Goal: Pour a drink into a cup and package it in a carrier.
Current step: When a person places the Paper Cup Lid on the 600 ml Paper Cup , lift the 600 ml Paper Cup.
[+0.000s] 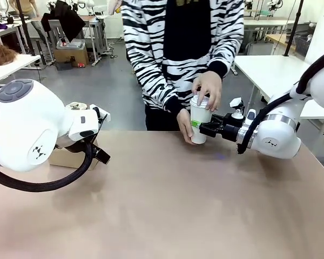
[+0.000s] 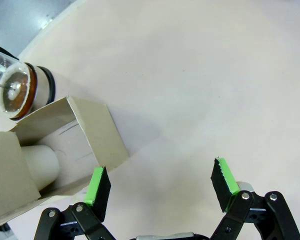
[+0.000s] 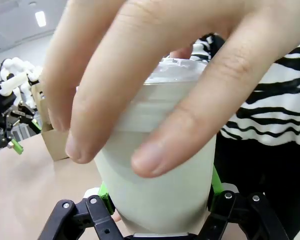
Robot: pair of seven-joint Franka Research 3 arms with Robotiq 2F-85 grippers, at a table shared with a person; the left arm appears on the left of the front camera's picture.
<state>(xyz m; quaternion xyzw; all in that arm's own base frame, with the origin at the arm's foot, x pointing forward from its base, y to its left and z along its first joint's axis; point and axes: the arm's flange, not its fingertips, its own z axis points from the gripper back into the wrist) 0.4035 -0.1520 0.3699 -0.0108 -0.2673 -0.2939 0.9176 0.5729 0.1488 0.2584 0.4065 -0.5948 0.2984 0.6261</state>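
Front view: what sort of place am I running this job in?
Probably a robotics lab or workshop, not a café: a white worktable behind the person, a cardboard box on the grey floor, and a black equipment pole.

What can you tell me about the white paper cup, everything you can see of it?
The white paper cup is tall, plain, tapering toward its base, upright at the table's far edge, with a pale lid on top. The right gripper is shut on its lower body, green pads either side. The person's one hand covers its top; the other hand touches its side.
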